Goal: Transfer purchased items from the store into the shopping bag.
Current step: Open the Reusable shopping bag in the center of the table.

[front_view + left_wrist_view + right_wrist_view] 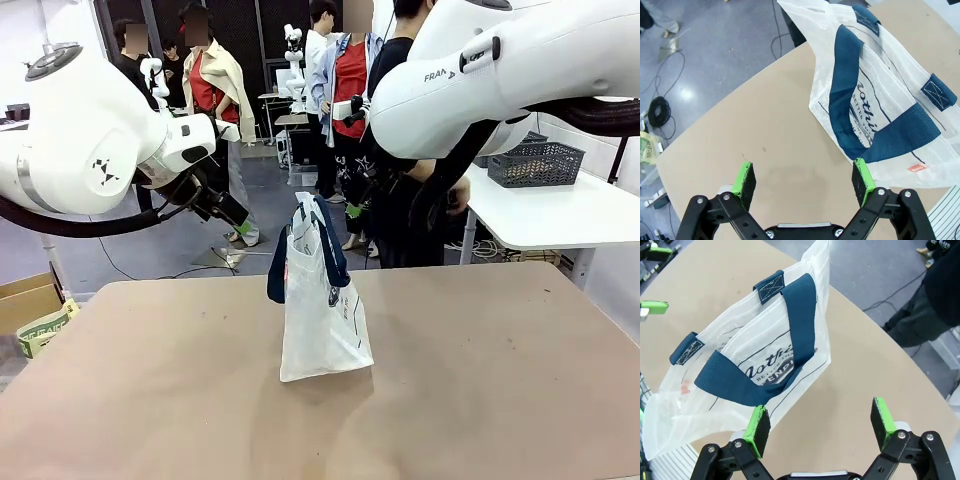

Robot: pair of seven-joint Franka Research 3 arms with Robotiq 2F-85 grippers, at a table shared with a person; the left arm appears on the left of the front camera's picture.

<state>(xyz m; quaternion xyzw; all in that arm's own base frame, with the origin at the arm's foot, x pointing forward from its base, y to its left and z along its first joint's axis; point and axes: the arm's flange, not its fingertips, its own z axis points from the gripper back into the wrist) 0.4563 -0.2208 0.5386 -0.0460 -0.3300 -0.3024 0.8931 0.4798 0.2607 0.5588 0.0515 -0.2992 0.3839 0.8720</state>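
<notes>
The left end effector [804,176] hangs over the tan tabletop [760,125]. Its jaws are spread wide, with only bare surface between the green pads [746,179]. The translucent white plastic shopping bag [890,85] with dark navy strap handles [842,100] lies ahead of it, off toward the right-hand finger as its wrist camera sees it. The low loop of one strap comes down just above that pad's tip, though that view does not show whether they touch. Dark printed lettering [863,107] runs across the bag's face. A small red tag [915,168] sits at its edge just beyond the same finger.

The right end effector [821,422] is likewise wide open and holds nothing. From it the bag lies ahead and toward the left-hand finger of its wrist view, the bag's near face running down to that pad in the picture. Bare tabletop lies straight ahead between the fingers. Farther ahead, on the right-hand finger's side and past the tabletop's edge, stands a person in dark clothing [940,295].

From the front camera the bag stands upright near the middle of the tabletop, between the two arms, with one strap drooping down its side. There the left end effector is in the air beside the bag's top and apart from it. A dark grey mesh basket [535,162] sits on a separate white tabletop [570,215], well off behind the right arm.
</notes>
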